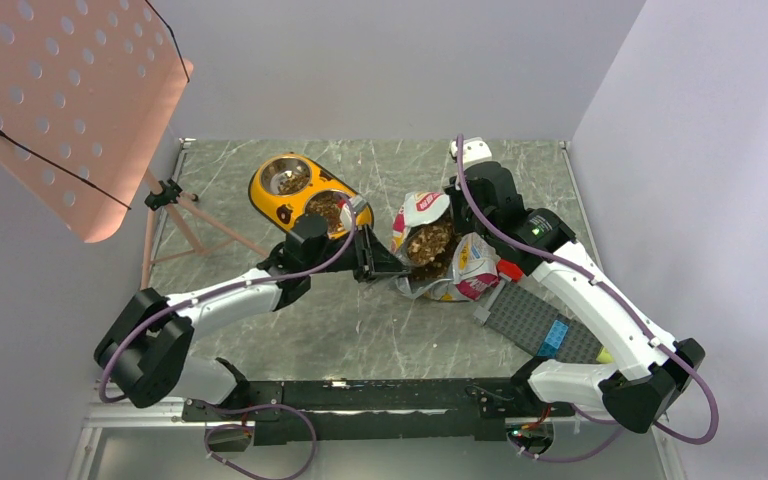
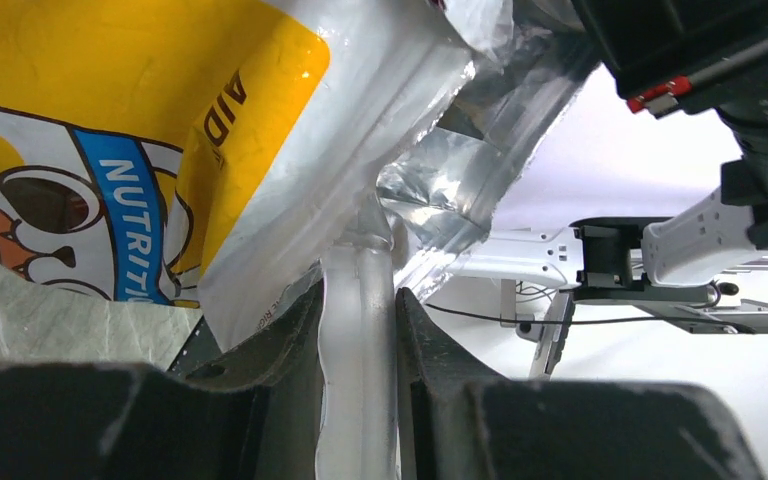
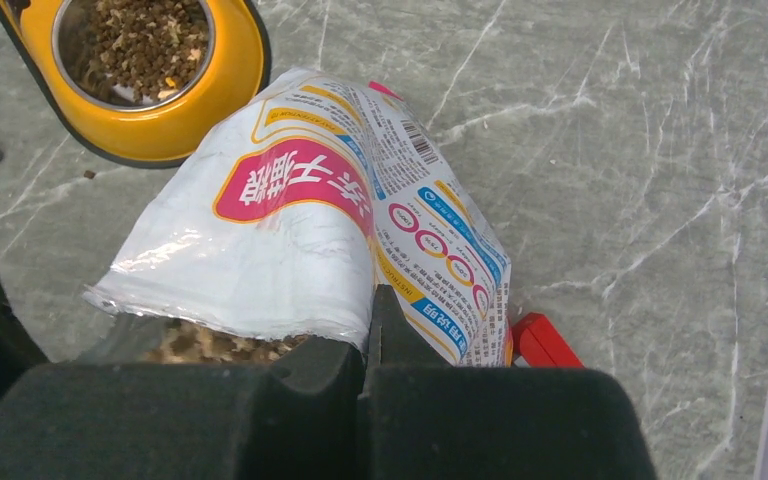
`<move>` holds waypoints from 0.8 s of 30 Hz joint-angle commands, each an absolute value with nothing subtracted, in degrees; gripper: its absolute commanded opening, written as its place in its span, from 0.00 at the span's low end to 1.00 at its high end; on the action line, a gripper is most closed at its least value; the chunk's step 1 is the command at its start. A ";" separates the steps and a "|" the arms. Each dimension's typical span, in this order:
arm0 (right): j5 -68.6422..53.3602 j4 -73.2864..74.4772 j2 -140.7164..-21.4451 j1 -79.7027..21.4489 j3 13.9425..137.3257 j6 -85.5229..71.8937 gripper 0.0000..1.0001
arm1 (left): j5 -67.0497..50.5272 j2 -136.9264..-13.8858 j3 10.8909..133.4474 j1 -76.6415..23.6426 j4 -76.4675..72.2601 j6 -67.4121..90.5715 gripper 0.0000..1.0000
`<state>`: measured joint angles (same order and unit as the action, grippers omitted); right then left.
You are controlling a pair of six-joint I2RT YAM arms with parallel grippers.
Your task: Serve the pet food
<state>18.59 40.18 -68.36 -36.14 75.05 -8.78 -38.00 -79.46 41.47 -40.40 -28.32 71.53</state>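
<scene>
The pet food [image 1: 428, 242], small brown kibble, fills the open mouth of a glossy white, pink and yellow bag [image 1: 465, 268]. The bag sits near the middle of the marbled tabletop [image 1: 380, 330], a little toward the right edge. The right arm holds the bag by its rim, while the left holds a clear scoop in its mouth.

The left gripper [image 2: 358, 300] is clenched on the scoop's handle. In the left wrist view the thick, translucent handle is held between its two dark fingers [image 2: 290, 340]. The printed yellow panel bulges just above it.

The right gripper [image 3: 370, 335] pinches the bag's lip. In its wrist view the fingers meet on the white film with no gap showing, and kibble shows just under the edge beside them.

A yellow double bowl [image 1: 265, 200] lies toward the far left corner, near the bag but apart from it. Its nearer steel cup [image 1: 328, 208] holds a layer of kibble. The farther steel cup [image 1: 285, 178] seems to hold some too, though glare on the metal makes the amount hard to judge.

A red brick [image 1: 509, 270] lies just beside the bag's right flank. A grey studded plate [image 1: 530, 318] lies nearer the right edge under the right arm, with a blue brick [image 1: 554, 337] on it. A perforated pink panel [image 1: 70, 110] leans in above the far left corner.
</scene>
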 commanded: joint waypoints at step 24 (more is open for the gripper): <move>23.29 33.13 -65.35 -35.50 78.90 -7.53 0.00 | -37.96 -73.57 26.98 -37.90 -59.93 79.81 0.00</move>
<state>19.42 39.86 -68.36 -36.07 75.05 -8.29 -40.16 -80.40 30.83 -39.13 -54.57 79.75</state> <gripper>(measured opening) 0.007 0.297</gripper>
